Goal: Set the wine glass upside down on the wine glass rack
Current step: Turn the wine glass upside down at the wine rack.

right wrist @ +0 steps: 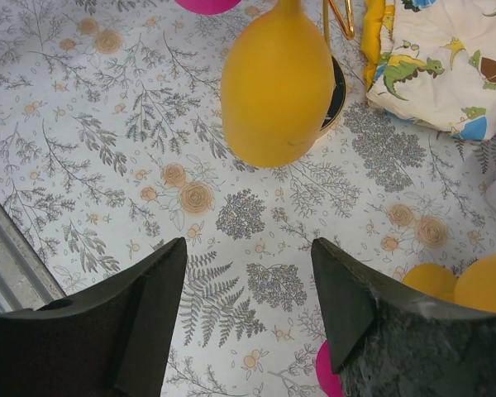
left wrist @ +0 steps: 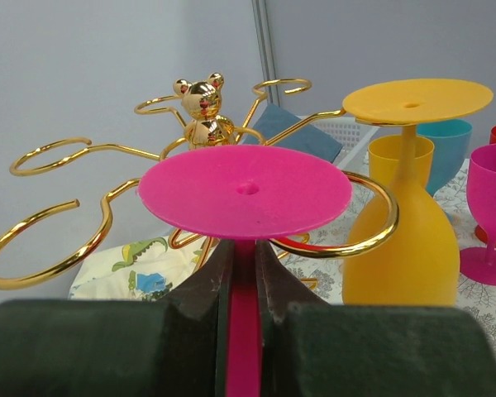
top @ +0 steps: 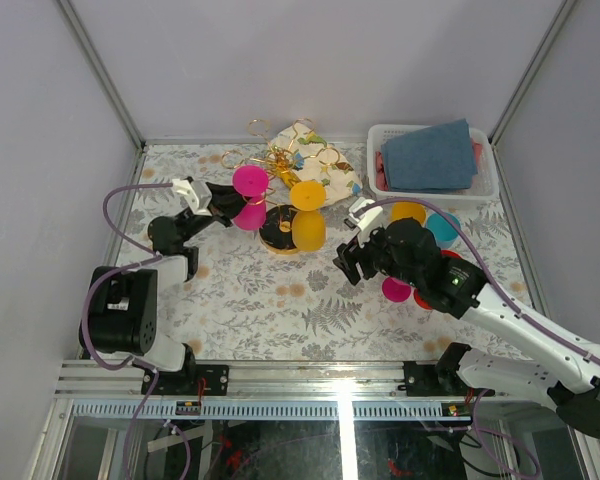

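The gold wire wine glass rack (top: 290,170) stands on a round black base (top: 276,236); its loop arms and bear-topped post show in the left wrist view (left wrist: 200,103). My left gripper (top: 223,203) is shut on the stem of an upside-down pink wine glass (top: 249,182), foot up (left wrist: 245,190), right at a loop arm (left wrist: 372,231). A yellow wine glass (top: 308,212) hangs upside down on the rack (left wrist: 405,240) (right wrist: 278,83). My right gripper (top: 348,262) is open and empty above the floral cloth (right wrist: 248,273).
A white basket (top: 488,185) with a blue cloth sits at the back right. A dinosaur-print cloth (top: 310,150) lies behind the rack. Several upright glasses, yellow (top: 408,213), teal (top: 442,226), pink (top: 396,290) and red, stand by the right arm.
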